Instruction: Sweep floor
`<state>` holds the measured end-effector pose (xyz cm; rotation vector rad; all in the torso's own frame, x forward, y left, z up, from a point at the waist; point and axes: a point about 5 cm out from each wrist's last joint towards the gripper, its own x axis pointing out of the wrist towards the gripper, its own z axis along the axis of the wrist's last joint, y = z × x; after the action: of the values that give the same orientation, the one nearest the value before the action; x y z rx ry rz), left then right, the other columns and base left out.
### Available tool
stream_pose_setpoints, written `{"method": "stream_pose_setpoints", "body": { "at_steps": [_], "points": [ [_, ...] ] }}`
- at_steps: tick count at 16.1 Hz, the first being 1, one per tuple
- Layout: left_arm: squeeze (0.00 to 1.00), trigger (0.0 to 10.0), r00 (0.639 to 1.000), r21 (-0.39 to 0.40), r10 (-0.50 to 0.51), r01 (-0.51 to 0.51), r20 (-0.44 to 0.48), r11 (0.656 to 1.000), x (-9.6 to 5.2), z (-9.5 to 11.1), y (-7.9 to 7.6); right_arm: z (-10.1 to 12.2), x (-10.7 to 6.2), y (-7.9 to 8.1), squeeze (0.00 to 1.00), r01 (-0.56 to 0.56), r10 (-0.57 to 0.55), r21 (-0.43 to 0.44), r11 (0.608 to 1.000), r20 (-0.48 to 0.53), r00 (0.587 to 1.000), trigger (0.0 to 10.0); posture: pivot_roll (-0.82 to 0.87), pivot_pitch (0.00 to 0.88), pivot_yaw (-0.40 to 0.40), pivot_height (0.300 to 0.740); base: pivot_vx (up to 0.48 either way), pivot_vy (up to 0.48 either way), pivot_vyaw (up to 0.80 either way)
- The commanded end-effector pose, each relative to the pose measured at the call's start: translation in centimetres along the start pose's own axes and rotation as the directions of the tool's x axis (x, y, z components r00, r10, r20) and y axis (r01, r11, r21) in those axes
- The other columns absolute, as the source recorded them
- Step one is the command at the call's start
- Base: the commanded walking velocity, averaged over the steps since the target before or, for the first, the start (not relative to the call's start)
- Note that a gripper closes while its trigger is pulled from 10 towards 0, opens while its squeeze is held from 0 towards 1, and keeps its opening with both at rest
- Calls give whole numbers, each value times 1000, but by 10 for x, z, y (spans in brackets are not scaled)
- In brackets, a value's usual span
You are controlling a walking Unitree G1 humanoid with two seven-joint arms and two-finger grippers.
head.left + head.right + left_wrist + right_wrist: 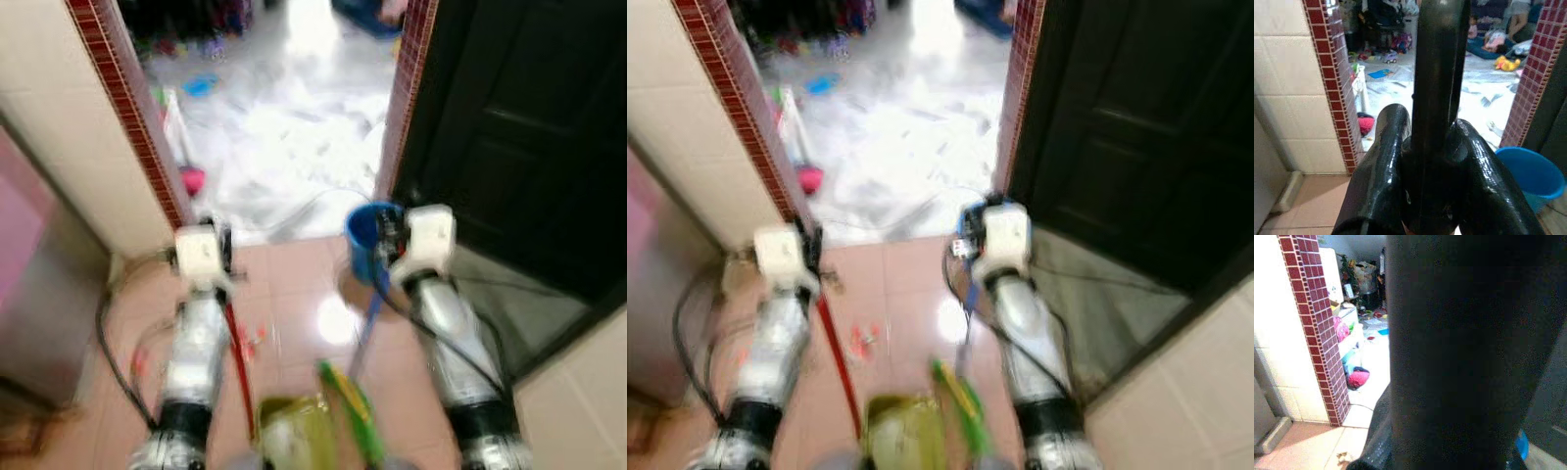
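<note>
Landmark: the doorway framed by red-tiled pillars [137,127], opening onto a white floor [284,127].
Left claw [1425,166]: just short of the doorway, beside the left pillar; fingers [1381,161] pressed around a dark handle [1437,73].
Right claw [1459,382]: just short of the doorway, near the right pillar; a dark shaft blocks its wrist view, so I cannot tell how the fingers stand.
Red stick [238,362]: runs back from the doorway under the left arm, over the pink floor tiles [294,284].
Blue stick [367,323]: runs back under the right arm.
Green dustpan [294,426]: well back from the doorway, between both arms.
Blue bucket [367,235]: at the doorway's right pillar.
Dark door [529,127]: right of the doorway.
Scraps [862,341]: on the pink tiles, short of the doorway.
</note>
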<state>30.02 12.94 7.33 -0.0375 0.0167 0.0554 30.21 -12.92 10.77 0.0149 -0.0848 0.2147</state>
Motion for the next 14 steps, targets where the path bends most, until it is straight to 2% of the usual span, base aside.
{"method": "stream_pose_setpoints", "body": {
  "at_steps": [1, 2, 5, 10, 14],
  "points": [
    [0, 10000, 997, 12, 4, -5, 78, 1000, 7, 17, 3, 13, 7, 8, 0, -28, 28, -6, 1000, 59, 998, 10000, -86, 0, 47, 740, 0, 480, 781],
    [0, 10000, 996, 50, 28, -32, 86, 998, 8, 18, 7, 16, 9, 10, 0, -31, 31, -5, 1000, 70, 997, 10000, -87, 0, 47, 740, 0, 480, 763],
    [0, 10000, 992, 46, 85, -90, 95, 995, 9, 19, 13, 19, 11, 12, 0, -40, 41, -11, 999, 79, 996, 10000, -87, 0, 44, 740, 0, 480, 485],
    [0, 10000, 993, 32, 58, -62, 105, 998, 8, 21, 13, 19, 11, 13, 0, -49, 50, -20, 999, 84, 995, 10000, -82, 0, 47, 740, 0, 455, 654],
    [0, 10000, 993, 23, 71, -73, 96, 997, 5, 20, 17, 22, 11, 13, 0, -50, 57, -67, 996, 106, 993, 10000, -79, 0, 49, 740, 0, 0, 0]
  ]
}}
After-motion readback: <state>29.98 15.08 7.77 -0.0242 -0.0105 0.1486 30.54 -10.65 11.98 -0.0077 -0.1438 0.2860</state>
